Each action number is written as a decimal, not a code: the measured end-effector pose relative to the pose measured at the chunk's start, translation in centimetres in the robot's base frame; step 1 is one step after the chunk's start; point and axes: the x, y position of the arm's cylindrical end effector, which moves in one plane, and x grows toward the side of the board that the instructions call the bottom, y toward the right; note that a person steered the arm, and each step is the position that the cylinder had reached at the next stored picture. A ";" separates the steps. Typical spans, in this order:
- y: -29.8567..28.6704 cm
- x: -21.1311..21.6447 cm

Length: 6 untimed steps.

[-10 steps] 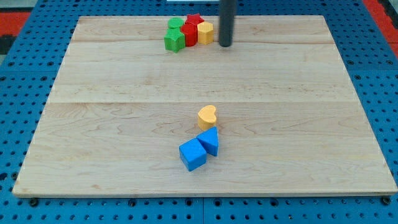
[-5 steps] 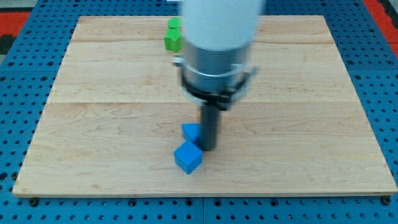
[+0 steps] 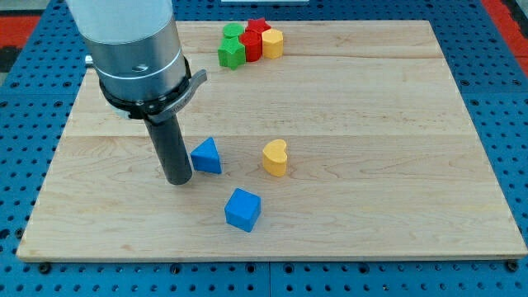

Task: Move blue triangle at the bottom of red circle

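**Blue triangle sits mid-board, far from the red cluster**

The blue triangle point(image 3: 207, 156) lies near the middle of the wooden tabletop point(image 3: 371, 206), and my tip point(image 3: 179, 180) stands just beside it on the view's left, touching it or very nearly so. There is no claw on this arm, only the dark rod, so nothing is open, closed or gripping.

The red circle point(image 3: 252, 44) appears to be the rounder red piece in the group at the view's top, packed between a green block point(image 3: 232, 54) on its left and a yellow block point(image 3: 272, 42) on its right, with a red star point(image 3: 258, 28) and a second green block point(image 3: 233, 32) behind. A yellow heart point(image 3: 275, 157) sits to the triangle's right and a blue cube point(image 3: 243, 209) below it, both apart from it.

As I judge it, the triangle has to travel toward the view's top and a little rightward, ending just under the red circle. From where my tip stands, a push would send the triangle right, into the heart. Better to bring the tip round beneath the triangle, passing between it and the cube, then push upward through its middle so it does not spin off the rod. I should slow near the cluster and stop short, so the green and yellow blocks are not knocked.

No brand, label or writing can be read anywhere.
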 end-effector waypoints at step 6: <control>6.2 -2.9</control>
